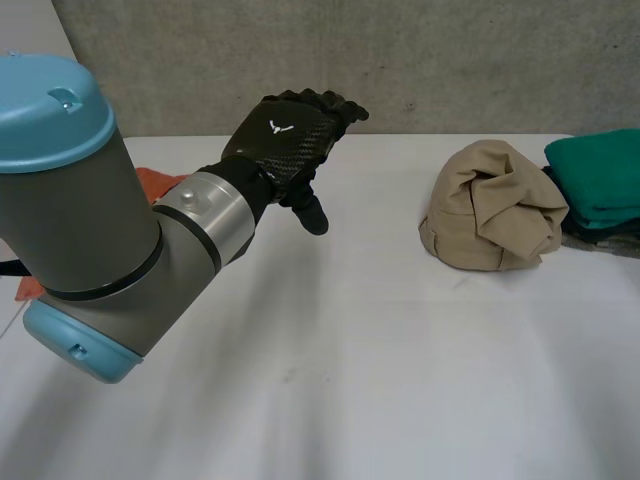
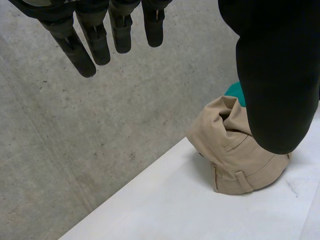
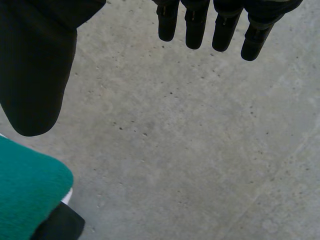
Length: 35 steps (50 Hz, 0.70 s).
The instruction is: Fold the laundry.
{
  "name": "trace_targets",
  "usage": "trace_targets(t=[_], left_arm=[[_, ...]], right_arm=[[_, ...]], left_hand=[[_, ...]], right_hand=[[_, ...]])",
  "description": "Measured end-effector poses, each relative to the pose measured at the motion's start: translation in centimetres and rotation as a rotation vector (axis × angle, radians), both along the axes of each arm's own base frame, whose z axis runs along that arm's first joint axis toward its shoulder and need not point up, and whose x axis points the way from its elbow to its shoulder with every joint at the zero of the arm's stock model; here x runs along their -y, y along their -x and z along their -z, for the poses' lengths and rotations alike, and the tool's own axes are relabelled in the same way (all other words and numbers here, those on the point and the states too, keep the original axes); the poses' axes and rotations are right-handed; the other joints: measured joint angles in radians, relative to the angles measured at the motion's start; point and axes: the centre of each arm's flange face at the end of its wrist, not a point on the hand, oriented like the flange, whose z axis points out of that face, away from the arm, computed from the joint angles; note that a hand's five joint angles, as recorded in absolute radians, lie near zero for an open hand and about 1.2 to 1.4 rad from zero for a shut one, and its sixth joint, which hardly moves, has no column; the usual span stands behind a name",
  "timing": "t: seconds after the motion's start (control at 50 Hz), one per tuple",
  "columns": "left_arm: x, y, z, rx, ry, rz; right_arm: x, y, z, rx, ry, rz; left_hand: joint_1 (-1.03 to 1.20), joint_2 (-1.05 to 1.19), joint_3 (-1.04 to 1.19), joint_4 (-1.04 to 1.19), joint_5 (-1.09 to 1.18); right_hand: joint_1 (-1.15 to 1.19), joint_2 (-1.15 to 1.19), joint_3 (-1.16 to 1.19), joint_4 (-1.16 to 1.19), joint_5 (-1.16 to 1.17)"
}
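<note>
– How did the beige trousers (image 1: 495,205) look?

– They were crumpled into a rounded heap with deep folds, not folded flat. In the left wrist view, a belt loop and a pocket seam showed low on the side that faced the left hand (image 1: 290,135).

– Where were they, and which way did they point?

– They lay on the white surface (image 1: 380,350), at the robot's right, near the far edge. The heap was a little wider from left to right than it was deep. I could not tell any clear direction of the legs.

– What was around them?

– A folded green cloth (image 1: 595,175) lay just beside them on a dark cloth (image 1: 600,238). An orange cloth (image 1: 160,183) was behind the left arm (image 1: 100,220), well apart. A concrete wall (image 1: 400,60) stood behind.

– And the hands?

– The left hand was raised above the surface, its fingers (image 2: 82,50) straight and spread, holding nothing. The right hand (image 3: 35,75) had its fingers (image 3: 195,25) straight too, with nothing in them.
</note>
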Motion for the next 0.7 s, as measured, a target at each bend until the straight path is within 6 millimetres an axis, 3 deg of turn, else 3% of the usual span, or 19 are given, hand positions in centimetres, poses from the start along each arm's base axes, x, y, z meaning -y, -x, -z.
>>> trace_targets(t=[0.14,0.24,0.28,0.38,0.52,0.54,0.56,0.62,0.64,0.7], left_arm=[[0.1,0.0,0.0,0.001,-0.001,-0.001],[0.0,0.0,0.0,0.001,-0.001,-0.002],[0.0,-0.1,0.0,0.001,-0.001,-0.002],[0.1,-0.2,0.2,0.005,-0.006,-0.005],[0.0,-0.3,0.5,0.012,-0.016,-0.007],[0.0,-0.3,0.6,0.013,-0.017,-0.007],[0.0,-0.3,0.6,0.014,-0.017,-0.007],[-0.1,-0.3,0.7,0.016,-0.018,-0.006],[-0.1,-0.3,0.7,0.017,-0.019,-0.006],[0.0,-0.4,0.8,0.017,-0.02,-0.009]], right_arm=[[-1.9,-4.0,-0.8,0.019,-0.113,-0.1],[-4.8,-10.1,0.3,0.026,-0.321,-0.287],[-6.0,-12.8,1.5,0.019,-0.413,-0.365],[-7.1,-17.2,5.1,-0.008,-0.527,-0.473],[-6.3,-20.7,11.0,-0.04,-0.547,-0.5],[-6.2,-20.9,11.3,-0.042,-0.543,-0.497],[-5.8,-21.3,12.3,-0.05,-0.525,-0.481],[-5.4,-21.9,12.9,-0.062,-0.478,-0.444],[-5.5,-22.2,12.7,-0.065,-0.455,-0.435],[-6.2,-23.1,11.0,-0.066,-0.393,-0.443]], left_hand=[[0.0,0.0,0.0,0.0,0.0],[0.0,0.0,0.0,0.0,0.0],[0.0,0.0,0.0,0.0,0.0],[0.0,0.0,0.0,0.0,0.0],[0.0,0.0,0.0,0.0,0.0],[0.0,0.0,0.0,0.0,0.0],[0.0,0.0,0.0,0.0,0.0],[0.0,0.0,0.0,0.0,0.0],[0.0,0.0,0.0,0.0,0.0],[0.0,0.0,0.0,0.0,0.0]], right_hand=[[0.0,0.0,0.0,0.0,0.0],[0.0,0.0,0.0,0.0,0.0],[0.0,0.0,0.0,0.0,0.0],[0.0,0.0,0.0,0.0,0.0],[0.017,0.018,0.019,0.018,0.019],[0.076,0.078,0.079,0.077,0.081],[0.333,0.346,0.338,0.331,0.316],[0.744,0.808,0.776,0.775,0.758],[0.836,0.908,0.895,0.902,0.869],[0.85,0.947,0.949,0.966,0.898]])
